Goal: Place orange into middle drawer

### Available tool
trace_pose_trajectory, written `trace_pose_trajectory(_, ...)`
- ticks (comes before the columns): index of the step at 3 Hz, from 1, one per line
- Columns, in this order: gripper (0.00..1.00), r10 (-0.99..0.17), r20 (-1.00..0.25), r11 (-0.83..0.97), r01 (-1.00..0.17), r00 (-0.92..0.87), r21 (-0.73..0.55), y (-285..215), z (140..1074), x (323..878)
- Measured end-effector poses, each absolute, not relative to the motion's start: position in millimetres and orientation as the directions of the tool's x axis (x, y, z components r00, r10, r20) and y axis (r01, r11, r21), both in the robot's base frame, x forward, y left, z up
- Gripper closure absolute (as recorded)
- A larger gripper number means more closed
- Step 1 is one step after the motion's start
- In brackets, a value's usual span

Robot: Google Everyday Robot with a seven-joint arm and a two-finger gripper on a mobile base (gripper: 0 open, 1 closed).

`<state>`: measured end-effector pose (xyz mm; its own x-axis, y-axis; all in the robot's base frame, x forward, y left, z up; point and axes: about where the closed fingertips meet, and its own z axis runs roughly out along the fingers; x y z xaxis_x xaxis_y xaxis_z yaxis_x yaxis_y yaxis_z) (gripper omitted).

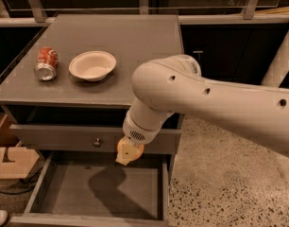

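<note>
My gripper hangs from the big white arm, in front of the cabinet and just above the back of the open middle drawer. It is shut on the orange, of which only an orange sliver shows around the cream fingers. The middle drawer is pulled out at the bottom of the view, with low side walls and a plain grey floor that carries the arm's shadow. Nothing lies in the part of it that shows.
A grey drawer front with a small round knob sits right behind the gripper. On the cabinet top stand a white bowl and a red soda can lying on its side. A cardboard box stands at the left on the floor.
</note>
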<state>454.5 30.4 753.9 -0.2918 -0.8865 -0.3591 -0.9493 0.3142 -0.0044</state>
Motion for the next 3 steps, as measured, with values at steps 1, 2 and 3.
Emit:
trace_pose_trajectory(1,1.00,-0.865,-0.366,0.335,-0.938,-0.343,0.088,51,711,434)
trace_pose_trajectory(2,1.00,-0.863,-0.368,0.337,-0.937,-0.346,0.092,52,706,432)
trace_pose_trajectory(3,1.00,-0.862,-0.350,0.351,-0.930,-0.366,0.108,56,696,425)
